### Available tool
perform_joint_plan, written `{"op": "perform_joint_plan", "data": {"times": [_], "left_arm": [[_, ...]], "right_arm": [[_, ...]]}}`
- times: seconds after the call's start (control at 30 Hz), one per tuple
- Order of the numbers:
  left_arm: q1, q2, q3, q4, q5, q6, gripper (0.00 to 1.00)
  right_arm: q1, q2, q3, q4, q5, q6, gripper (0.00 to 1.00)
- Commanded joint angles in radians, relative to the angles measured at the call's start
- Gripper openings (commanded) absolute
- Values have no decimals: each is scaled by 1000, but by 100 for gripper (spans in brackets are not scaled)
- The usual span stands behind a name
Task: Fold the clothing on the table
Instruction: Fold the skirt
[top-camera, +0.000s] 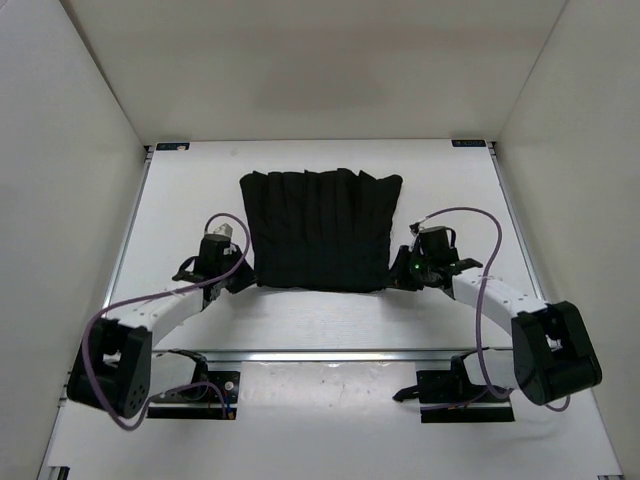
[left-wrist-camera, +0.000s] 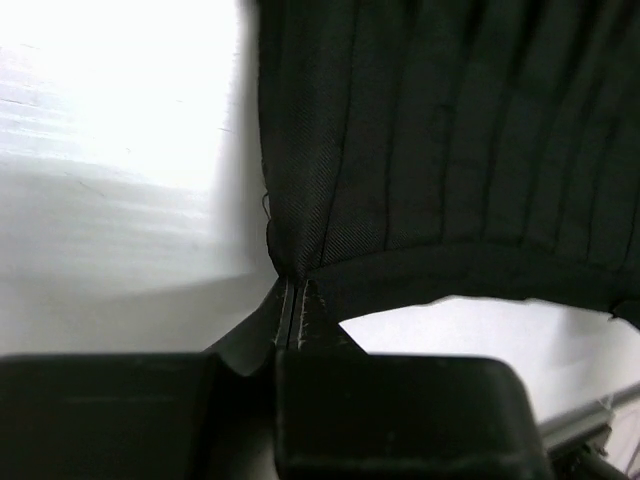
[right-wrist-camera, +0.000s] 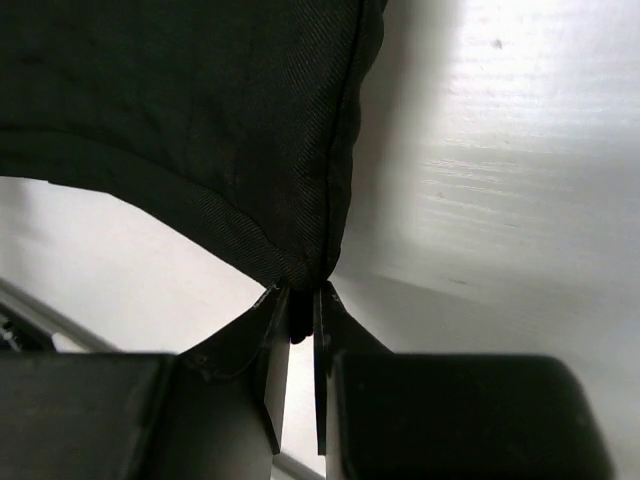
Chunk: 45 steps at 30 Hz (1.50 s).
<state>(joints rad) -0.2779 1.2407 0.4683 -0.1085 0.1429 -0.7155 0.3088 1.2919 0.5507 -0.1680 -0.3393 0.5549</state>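
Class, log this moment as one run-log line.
phase: grasp before fold | left gripper: shut on clothing, near left corner | right gripper: shut on near right corner | clothing: spread on table, unfolded

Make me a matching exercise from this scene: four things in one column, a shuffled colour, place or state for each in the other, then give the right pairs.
Column one
1. left gripper
2. right gripper
3. clothing
4. table

Column two
A. black, pleated, spread out flat
B. white, lying under everything
C. shut on the garment's near right corner
D. shut on the garment's near left corner

Pairs: 1-D, 2-C, 3-A, 4-B
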Motion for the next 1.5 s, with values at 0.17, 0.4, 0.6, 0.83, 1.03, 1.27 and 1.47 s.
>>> {"op": "perform_joint_plan", "data": {"times": [0.17,0.4,0.6,0.83,1.03,1.27,1.47], "left_arm": [[2,-338,95,-271,7,41,0],[-18,-571,179,-589,43,21,0],[-14,-750,254,-781,106,-30,0],[-23,-722,311,-780,89,-36,0],[60,-578,244,-576,124,-29,0],[112,-319,251,-372,141,4,0],[137,-115,294,-252,158,14,0]], "right_arm": [[-13,-184,133,-180,-105,-98,0],[62,-411,137,-384,-102,-90,0],[53,-655,205,-609,-155,-62,0],[-74,-648,357,-795,-305,-125,0],[-138,-490,334,-650,-363,-110,0],[-267,-284,295,-423,-431,-24,0],[-284,-135,282,-228,-438,66,0]]}}
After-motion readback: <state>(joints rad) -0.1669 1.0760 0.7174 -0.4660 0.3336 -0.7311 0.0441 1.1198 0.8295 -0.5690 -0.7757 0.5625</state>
